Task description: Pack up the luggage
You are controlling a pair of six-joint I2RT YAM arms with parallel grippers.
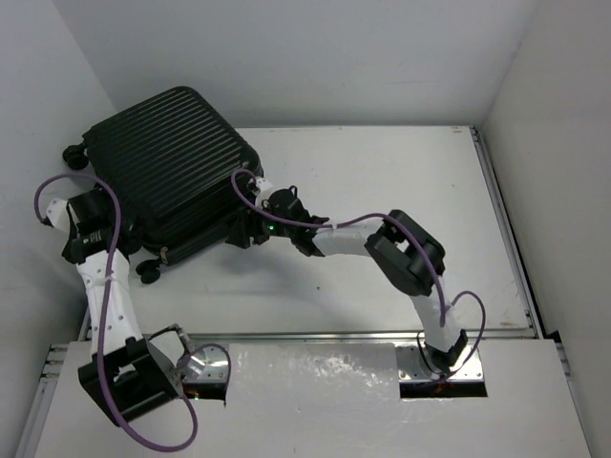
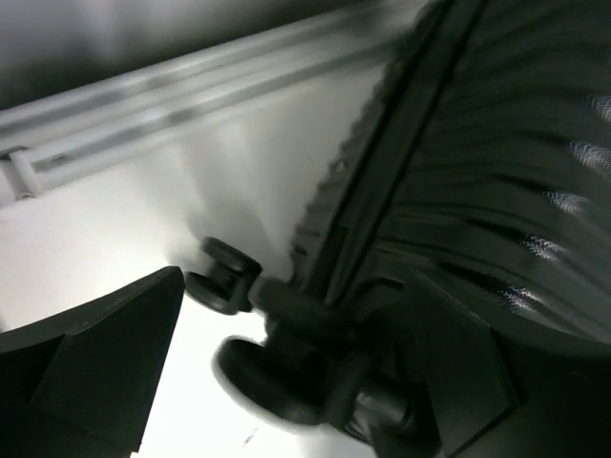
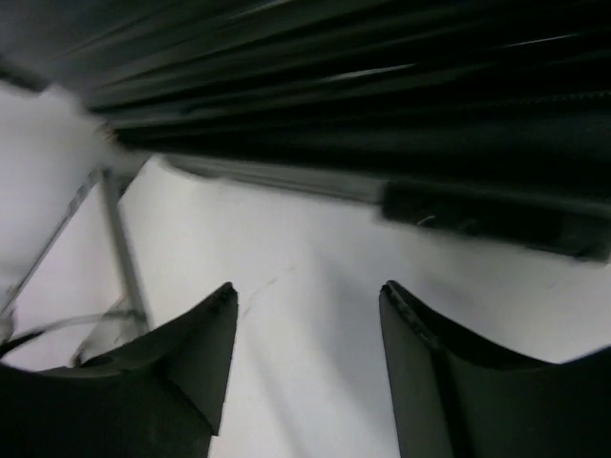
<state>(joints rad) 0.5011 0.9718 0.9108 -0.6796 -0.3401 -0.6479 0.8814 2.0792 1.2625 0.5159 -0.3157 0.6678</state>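
From above, I see the suitcase (image 1: 172,167) lying closed, ribbed shell up, at the far left of the table (image 1: 401,181). My left gripper (image 1: 95,218) sits at its left side, and my right gripper (image 1: 246,232) sits at its near right edge.

On the left wrist camera the fingers (image 2: 95,363) are spread wide, with a blurred caster wheel (image 2: 272,382) between them.

On the right wrist camera the fingers (image 3: 191,353) are also spread. Only bare table lies between them, and the suitcase's edge is just ahead.

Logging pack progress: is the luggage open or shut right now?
Shut. The luggage shows only its ribbed outer shell from above, no lining; the left wrist view shows both shells meeting along the seam.
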